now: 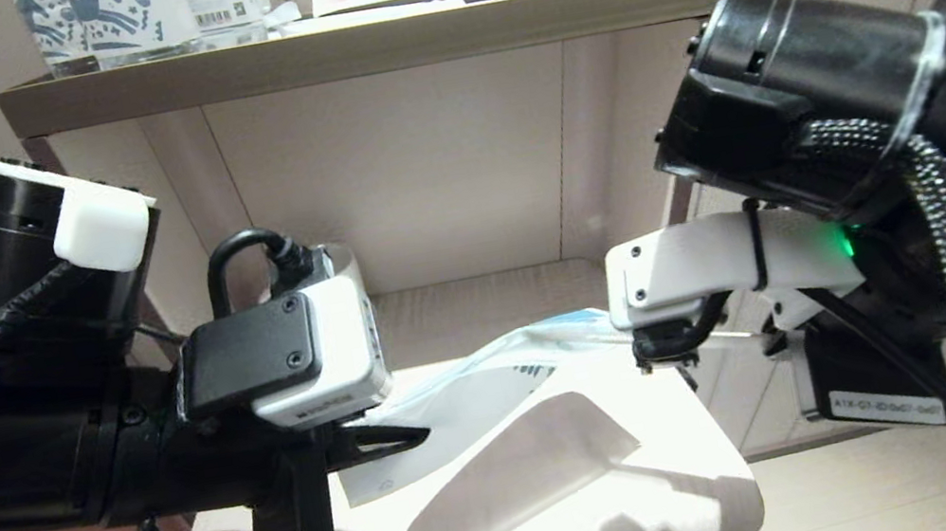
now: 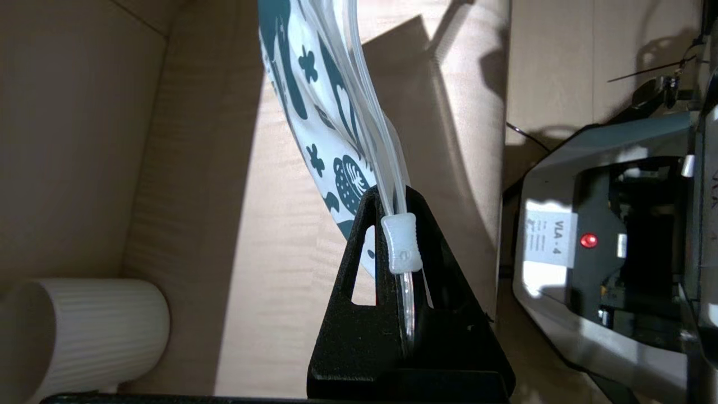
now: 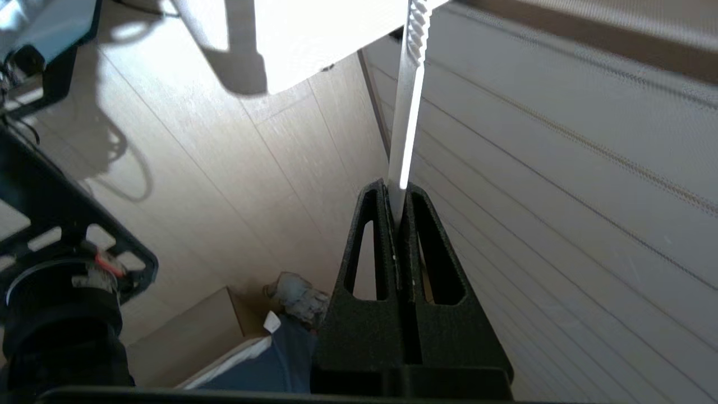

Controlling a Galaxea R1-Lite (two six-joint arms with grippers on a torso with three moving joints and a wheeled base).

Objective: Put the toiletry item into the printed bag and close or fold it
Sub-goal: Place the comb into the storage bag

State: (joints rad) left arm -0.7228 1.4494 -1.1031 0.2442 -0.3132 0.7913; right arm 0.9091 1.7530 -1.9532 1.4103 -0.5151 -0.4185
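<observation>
Two end effectors, left (image 2: pixel 392 224) and right (image 3: pixel 397 205), each clamp an end of the printed bag (image 1: pixel 495 396) above the bench (image 1: pixel 648 505).

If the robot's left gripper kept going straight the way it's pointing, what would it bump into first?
Probably the small table's top. The left gripper, shut on the printed bag, points slantwise down at it, with the right gripper out of its path. Depth is hard to judge.

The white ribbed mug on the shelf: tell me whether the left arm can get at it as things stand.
Probably not yet. The left gripper is shut on the printed bag at its zip slider, so it has no free jaws. The white ribbed mug lies apart with open shelf between.
</observation>
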